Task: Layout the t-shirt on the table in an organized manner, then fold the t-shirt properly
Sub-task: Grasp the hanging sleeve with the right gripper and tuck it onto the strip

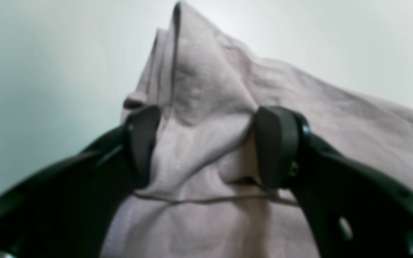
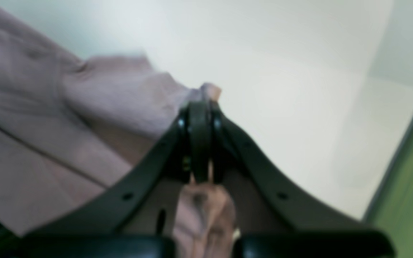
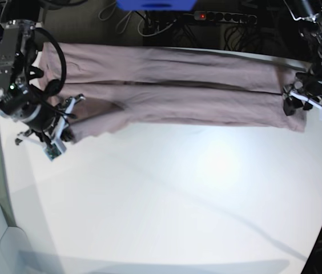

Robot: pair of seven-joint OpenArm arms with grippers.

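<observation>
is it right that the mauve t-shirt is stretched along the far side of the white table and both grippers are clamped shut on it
Not quite. Only the right gripper is shut on the t-shirt. The left wrist view shows the left gripper with its jaws apart, straddling a bunched fold. The rest holds: the t-shirt lies stretched along the far side of the white table.

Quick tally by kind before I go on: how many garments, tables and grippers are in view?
Garments: 1, the mauve t-shirt, stretched along the far edge.
Tables: 1, the white table.
Grippers: 2, the left gripper open astride cloth, the right gripper shut on a shirt corner.
Total: 4
</observation>
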